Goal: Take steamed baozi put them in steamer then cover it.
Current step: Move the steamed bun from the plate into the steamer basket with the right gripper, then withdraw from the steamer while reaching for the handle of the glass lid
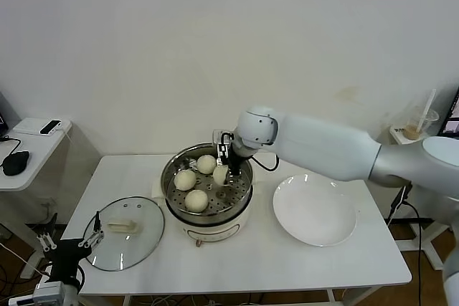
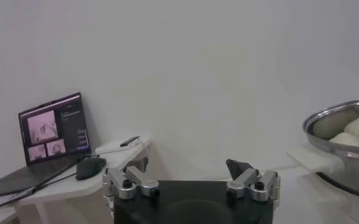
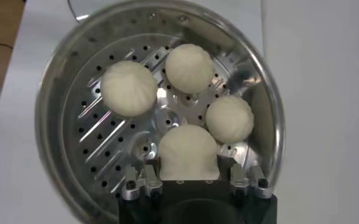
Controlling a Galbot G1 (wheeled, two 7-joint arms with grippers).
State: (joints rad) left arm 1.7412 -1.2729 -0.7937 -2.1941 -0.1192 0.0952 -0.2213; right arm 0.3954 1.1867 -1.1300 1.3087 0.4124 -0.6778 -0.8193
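Observation:
The steel steamer stands on its white base at the table's middle. Three baozi lie on its perforated tray; in the right wrist view they show as three buns at the tray's far half. My right gripper is shut on a fourth baozi, held low over the tray's near right part. The glass cover lies flat on the table left of the steamer. My left gripper is open and empty, parked off the table's front left corner.
A white plate lies right of the steamer. A side desk with a mouse and phone stands to the left; the left wrist view shows a laptop there. A drink cup stands far right.

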